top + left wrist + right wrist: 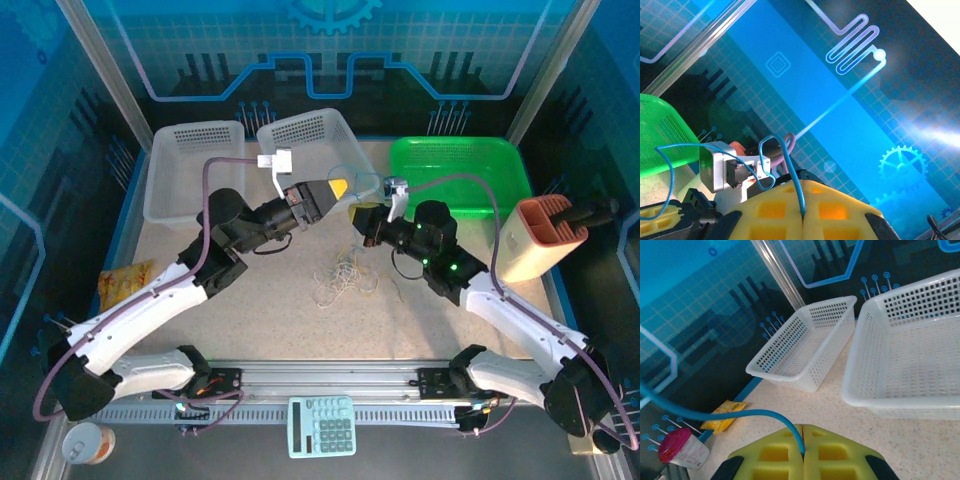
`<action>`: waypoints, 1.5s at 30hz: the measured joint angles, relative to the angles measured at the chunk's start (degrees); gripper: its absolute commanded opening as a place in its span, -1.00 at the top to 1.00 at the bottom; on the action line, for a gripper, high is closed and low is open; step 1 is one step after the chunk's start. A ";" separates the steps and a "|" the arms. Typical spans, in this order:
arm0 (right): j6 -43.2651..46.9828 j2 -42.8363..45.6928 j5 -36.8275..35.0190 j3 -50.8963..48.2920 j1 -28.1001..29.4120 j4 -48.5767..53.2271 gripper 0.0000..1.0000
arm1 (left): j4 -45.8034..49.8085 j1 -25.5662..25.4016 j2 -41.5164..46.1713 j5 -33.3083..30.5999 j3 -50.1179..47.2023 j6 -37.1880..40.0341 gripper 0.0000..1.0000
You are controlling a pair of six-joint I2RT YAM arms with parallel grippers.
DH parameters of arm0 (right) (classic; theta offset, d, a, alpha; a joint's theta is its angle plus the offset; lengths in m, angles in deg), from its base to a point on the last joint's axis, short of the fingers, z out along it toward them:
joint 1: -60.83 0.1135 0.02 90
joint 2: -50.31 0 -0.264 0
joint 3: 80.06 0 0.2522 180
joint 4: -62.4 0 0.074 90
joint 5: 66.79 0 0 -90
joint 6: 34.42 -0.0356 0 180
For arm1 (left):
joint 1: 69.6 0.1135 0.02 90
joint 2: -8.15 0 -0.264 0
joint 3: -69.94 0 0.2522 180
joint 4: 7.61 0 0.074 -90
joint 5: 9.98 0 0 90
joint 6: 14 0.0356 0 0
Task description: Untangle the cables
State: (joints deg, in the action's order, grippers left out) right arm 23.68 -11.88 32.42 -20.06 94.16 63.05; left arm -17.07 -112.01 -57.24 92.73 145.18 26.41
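Pale green calculator sits at the middle of the worktop's near edge, with a small cup at the near left corner. A yellow snack packet lies further in, by the left edge. Loose on the middle of the worktop is a tangle of whitish and tan cables, with neither gripper touching it. Near the right edge stands a tan holder with an orange insert. Just beyond the tangle the two arms meet above the surface. The left gripper has its yellow pads pressed together on a blue cable, and the right gripper is clamped on that cable too (each wrist view shows the cord running into the seam between the pads). The cable hangs in loops in the air between them. Along the far edge, two white baskets sit side by side towards the left, and a green basket fills the far right corner.
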 measured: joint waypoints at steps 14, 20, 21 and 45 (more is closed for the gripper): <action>-5.44 -8.41 -3.21 1.68 0.72 20.98 1.00 | 0.59 2.43 3.32 -2.58 -4.28 -1.53 1.00; -6.43 -5.84 -4.09 -0.68 4.37 31.41 1.00 | 0.92 2.62 3.32 -2.58 -4.28 -1.53 1.00; -6.25 -4.52 -4.11 0.22 4.81 32.89 1.00 | 0.94 2.62 3.32 -2.58 -4.28 -1.53 1.00; -1.11 -42.03 -3.39 45.83 -6.03 28.72 0.86 | 6.47 23.02 -30.05 1.38 25.29 5.25 1.00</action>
State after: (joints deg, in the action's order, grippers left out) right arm 22.56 -53.91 29.03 25.78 88.12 91.77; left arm -10.60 -89.00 -87.29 94.11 170.47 31.66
